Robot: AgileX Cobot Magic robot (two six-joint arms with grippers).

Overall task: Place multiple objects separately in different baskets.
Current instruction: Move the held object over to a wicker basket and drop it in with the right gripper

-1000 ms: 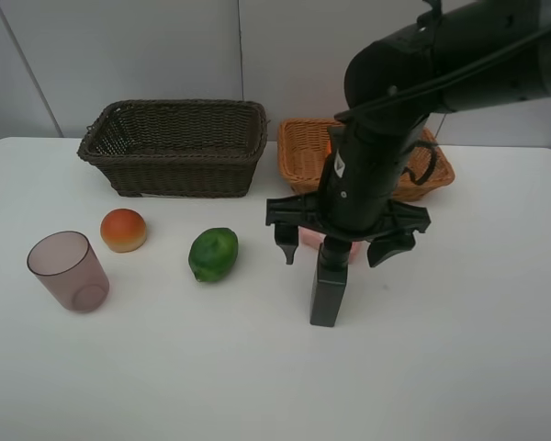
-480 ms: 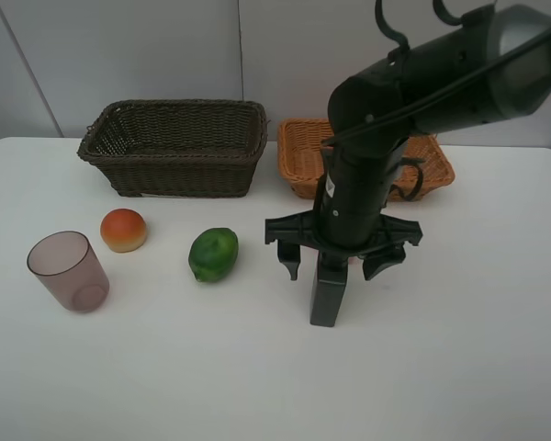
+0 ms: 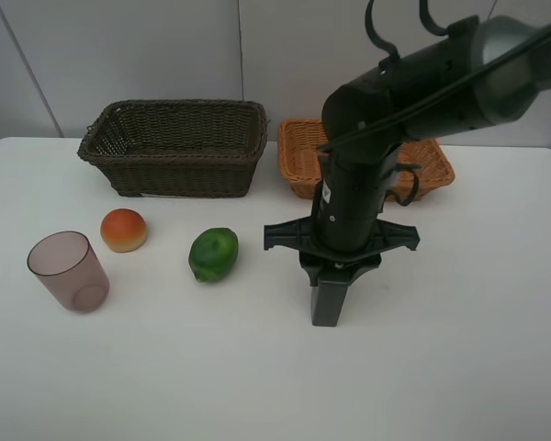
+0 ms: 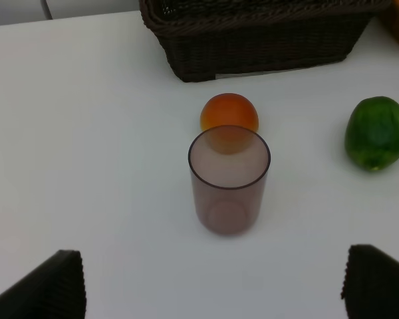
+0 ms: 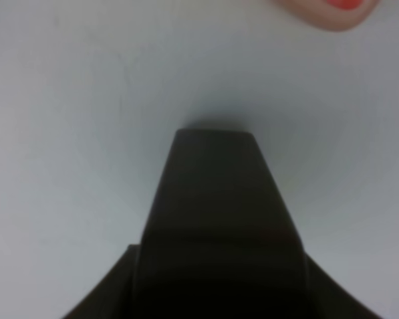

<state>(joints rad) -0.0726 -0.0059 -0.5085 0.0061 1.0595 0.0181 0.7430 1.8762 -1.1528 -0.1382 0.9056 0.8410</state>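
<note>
**Grasp made on black bottle, lift pending**

Purplish cup upright on counter at far left, red-orange fruit just behind it, lime further right, all apart from dark basket at back. Left jaws spread wide and empty, cup ahead and centred between them, untouched. Right of lime, right jaws clenched on upper part of black bottle; bottle upright, base on counter, straight below wrist. Reads as pick step for this bottle. Calls next for a straight lift clear of counter, then a carry back to tan basket just behind arm. Pink bottle only glimpsed close by black one in right wrist view.
</note>
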